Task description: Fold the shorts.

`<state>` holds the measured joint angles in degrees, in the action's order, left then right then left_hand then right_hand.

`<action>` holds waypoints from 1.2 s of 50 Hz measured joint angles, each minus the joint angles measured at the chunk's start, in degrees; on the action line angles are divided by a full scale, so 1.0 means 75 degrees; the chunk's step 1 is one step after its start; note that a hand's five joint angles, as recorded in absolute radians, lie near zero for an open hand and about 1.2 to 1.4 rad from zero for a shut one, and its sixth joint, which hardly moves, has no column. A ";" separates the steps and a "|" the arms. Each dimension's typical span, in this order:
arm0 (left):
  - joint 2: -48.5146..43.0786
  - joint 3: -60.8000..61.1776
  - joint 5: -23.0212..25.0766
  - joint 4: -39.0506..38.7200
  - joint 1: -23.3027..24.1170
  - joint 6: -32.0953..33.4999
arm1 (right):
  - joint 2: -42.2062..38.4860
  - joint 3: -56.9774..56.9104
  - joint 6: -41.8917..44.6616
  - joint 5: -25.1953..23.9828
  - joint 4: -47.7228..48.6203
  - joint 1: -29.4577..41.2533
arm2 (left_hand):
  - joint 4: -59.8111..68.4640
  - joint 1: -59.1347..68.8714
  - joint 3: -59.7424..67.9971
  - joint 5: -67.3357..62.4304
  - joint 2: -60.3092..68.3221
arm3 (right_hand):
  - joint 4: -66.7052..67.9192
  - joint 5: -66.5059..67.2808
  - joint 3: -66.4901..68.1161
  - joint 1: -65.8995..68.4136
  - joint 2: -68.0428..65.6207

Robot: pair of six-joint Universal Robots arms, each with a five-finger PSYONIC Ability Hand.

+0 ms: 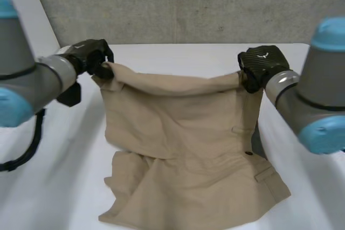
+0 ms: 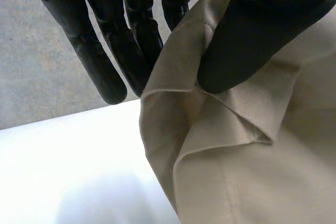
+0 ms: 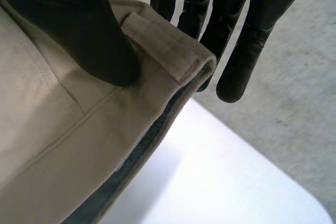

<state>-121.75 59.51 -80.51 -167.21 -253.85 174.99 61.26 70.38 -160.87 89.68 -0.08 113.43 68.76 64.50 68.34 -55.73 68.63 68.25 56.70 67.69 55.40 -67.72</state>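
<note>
Tan shorts (image 1: 183,149) hang by their upper edge between my two hands, the lower part bunched on the white table (image 1: 59,187). My left hand (image 1: 92,55) pinches the upper left corner; its thumb (image 2: 247,51) presses the cloth (image 2: 252,171) against its fingers (image 2: 100,61). At the upper right corner my right hand (image 1: 261,65) grips the waistband; its thumb (image 3: 79,35) clamps the cloth (image 3: 63,145) against its fingers (image 3: 241,61). A button (image 1: 248,153) and a pocket flap (image 1: 267,173) show on the right side.
A grey concrete wall (image 1: 188,4) rises behind the table's far edge. Bare table surface lies on both sides of the shorts and beyond them. My two arms (image 1: 21,95) (image 1: 318,100) come in from the sides.
</note>
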 measured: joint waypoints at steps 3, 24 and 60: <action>-0.0829 -0.0654 -0.0289 -0.0503 0.0121 0.0006 | -0.0463 -0.0155 0.0025 0.0207 0.0838 0.0005 | 0.0000 0.0000 0.0000 0.0000 0.0001 | 0.0000 0.0000 0.0000 0.0000 0.0000; -0.2064 -0.1440 -0.1256 -0.2892 0.0794 0.0551 | -0.0807 -0.0324 0.0771 0.0577 0.2729 -0.0005 | -0.7199 -0.6608 -0.7097 0.6847 -0.7187 | -0.1735 -0.7019 -0.7375 -0.5836 0.7356; 0.4004 0.7394 -0.0310 -0.0933 0.2011 0.0597 | 0.2295 0.5862 0.3763 -0.4894 -0.0596 -0.3413 | -0.2628 -0.2059 -0.2607 0.2291 -0.2628 | -0.1735 -0.4093 -0.4001 -0.3077 0.4035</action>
<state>-91.72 114.97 -82.84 -174.21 -238.77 179.46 78.47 114.34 -132.65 52.98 -4.55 87.83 49.05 49.05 48.79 -38.54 48.92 55.24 26.01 37.68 32.32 -37.46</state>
